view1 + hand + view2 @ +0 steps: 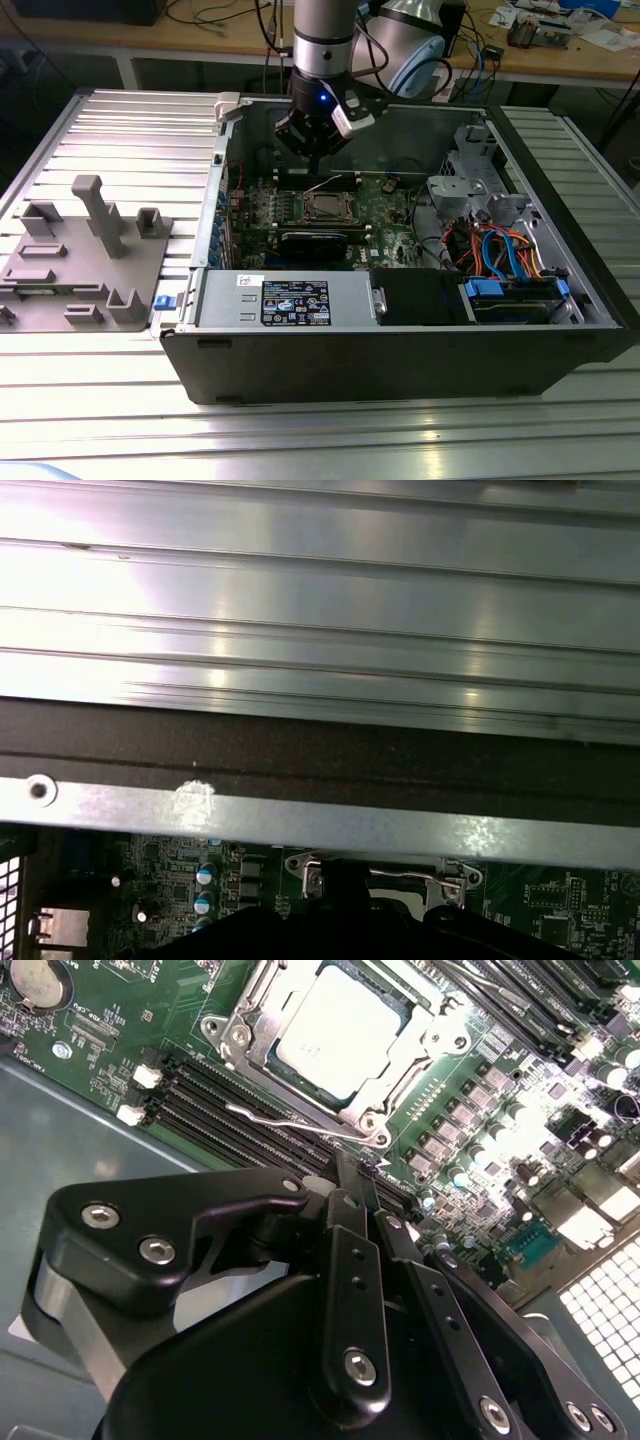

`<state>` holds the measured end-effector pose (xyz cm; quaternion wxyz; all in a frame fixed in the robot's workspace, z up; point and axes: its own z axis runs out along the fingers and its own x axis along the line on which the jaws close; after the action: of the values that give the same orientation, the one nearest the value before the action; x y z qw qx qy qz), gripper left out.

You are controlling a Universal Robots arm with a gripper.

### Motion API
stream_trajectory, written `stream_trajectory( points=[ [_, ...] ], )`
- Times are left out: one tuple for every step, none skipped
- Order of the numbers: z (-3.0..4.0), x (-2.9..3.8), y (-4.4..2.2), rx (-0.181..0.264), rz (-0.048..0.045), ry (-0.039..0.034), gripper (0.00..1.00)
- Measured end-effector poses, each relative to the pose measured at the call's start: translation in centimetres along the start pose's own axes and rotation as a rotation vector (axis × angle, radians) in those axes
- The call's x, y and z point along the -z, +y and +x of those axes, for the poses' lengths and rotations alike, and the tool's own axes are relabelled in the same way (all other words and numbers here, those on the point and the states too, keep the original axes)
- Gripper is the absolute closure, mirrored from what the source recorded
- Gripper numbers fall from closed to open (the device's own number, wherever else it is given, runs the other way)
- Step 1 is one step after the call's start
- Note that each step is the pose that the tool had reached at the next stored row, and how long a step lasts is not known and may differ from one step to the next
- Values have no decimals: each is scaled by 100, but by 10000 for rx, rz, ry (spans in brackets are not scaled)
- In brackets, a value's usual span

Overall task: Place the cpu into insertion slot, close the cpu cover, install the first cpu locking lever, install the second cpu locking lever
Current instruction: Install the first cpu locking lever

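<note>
Where the exterior view is read from its left, a grey fixture [85,255] is seen on the worktop [110,420], then the open case [400,350]. Inside, the tool [315,152] hangs above the cpu [328,206], seated under its cover [400,1075]. The tool is closed.

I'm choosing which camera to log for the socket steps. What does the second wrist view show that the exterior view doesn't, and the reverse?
Second wrist view alone: close detail of the cpu seated under the cpu cover, and a wire locking lever beside the socket. Exterior view alone: the whole computer case, the grey fixture tray, the drive cables. Shared: the pincer above the green motherboard.
</note>
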<state>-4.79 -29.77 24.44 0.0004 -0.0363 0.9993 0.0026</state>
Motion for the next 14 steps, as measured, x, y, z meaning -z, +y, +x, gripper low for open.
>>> stream_trajectory(
  points=[
    [0,-2,0,-1,0,0,89],
    [0,-5,0,0,0,0,89],
    [-1,-7,0,2,0,0,89],
    [-1,-10,0,4,-1,0,89],
    [-1,-12,0,5,-1,0,89],
    [-1,-14,0,4,-1,1,89],
    [-1,-16,0,5,-1,1,89],
    [-1,-17,0,5,-3,1,89],
    [-1,-20,0,5,-6,0,89],
    [-1,-21,0,5,-7,1,89],
    [-1,-22,0,5,-9,0,89],
    [-2,-24,0,4,-11,-1,89],
    [-2,-25,0,5,-11,0,89],
    [-3,-38,0,5,-13,0,89]
  ],
)
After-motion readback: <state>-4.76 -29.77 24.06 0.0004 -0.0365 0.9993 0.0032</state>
